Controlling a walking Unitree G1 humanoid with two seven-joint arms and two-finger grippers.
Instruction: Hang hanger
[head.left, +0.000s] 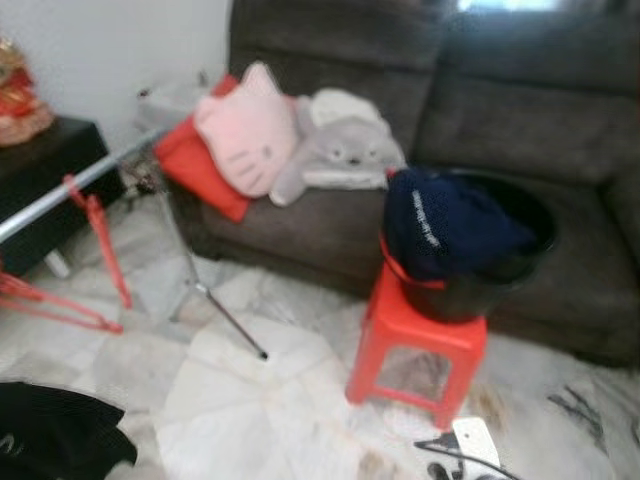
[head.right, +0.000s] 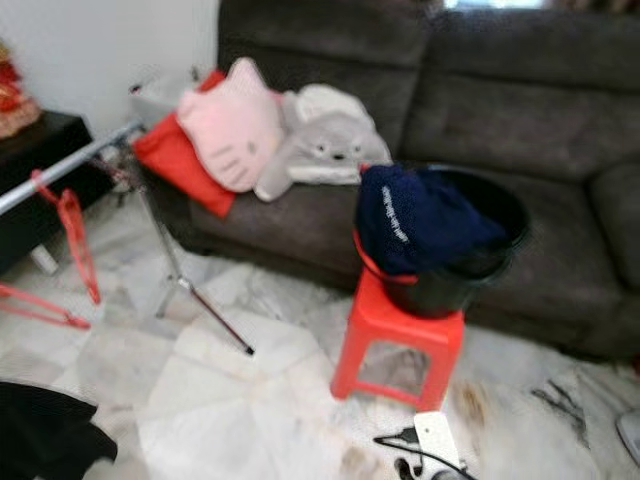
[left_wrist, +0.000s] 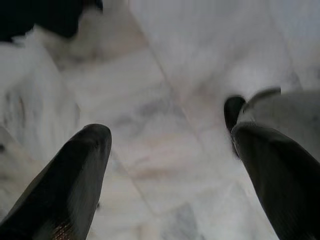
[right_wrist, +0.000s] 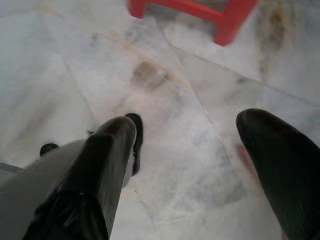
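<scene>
On the rail (head.left: 75, 183) at left, red hanger (head.left: 100, 240) hanging point-down; left claw (left_wrist: 167, 145) and right claw (right_wrist: 185, 135) spread wide, empty.

Left tool (left_wrist: 167, 150), right tool (right_wrist: 187, 135): long rounded glossy black fingers, grey casing

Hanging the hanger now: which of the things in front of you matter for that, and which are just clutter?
For the job:
- red hangers hooked on the rail
- silver clothes rail on its stand
- left gripper and right gripper, both with jaws open over the floor

Lying about:
- black bucket holding navy clothing
- red stool
- pink cat cushion
- grey plush
- sofa
</scene>
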